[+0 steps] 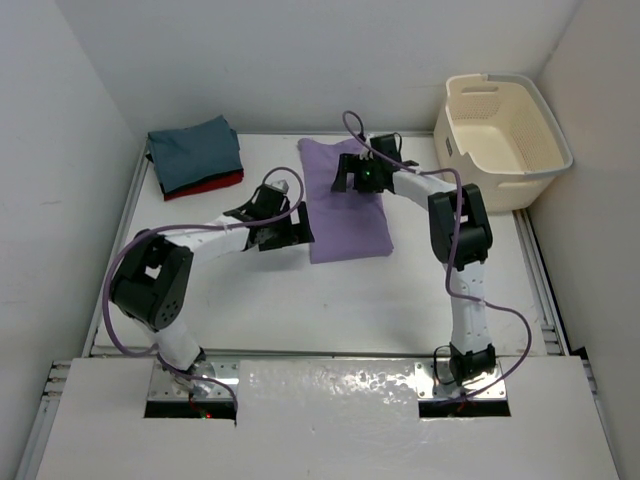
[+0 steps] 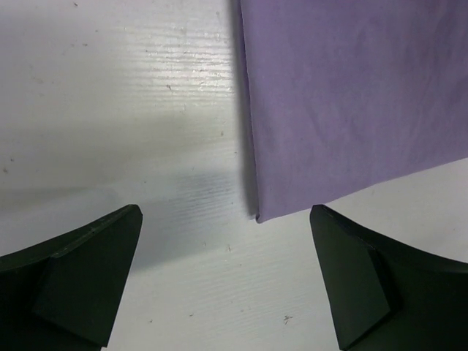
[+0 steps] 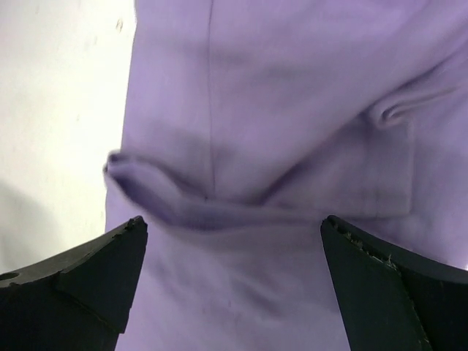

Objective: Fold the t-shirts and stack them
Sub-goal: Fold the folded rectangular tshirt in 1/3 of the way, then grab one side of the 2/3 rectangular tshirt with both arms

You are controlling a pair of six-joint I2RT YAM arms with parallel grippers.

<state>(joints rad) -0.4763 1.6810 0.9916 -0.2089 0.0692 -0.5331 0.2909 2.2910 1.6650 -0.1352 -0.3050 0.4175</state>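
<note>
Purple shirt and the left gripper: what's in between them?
Only bare white table. The left wrist view shows it: the corner of the purple shirt lies just ahead of the open left gripper, touching neither finger.

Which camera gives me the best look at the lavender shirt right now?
Top external: it shows the lavender shirt nearly whole, a folded rectangle with only the part under the right gripper hidden. Left wrist catches just one corner and edge; right wrist is a close-up of a bunched fold.

White table boxed by plain white walls, evenly lit
</note>
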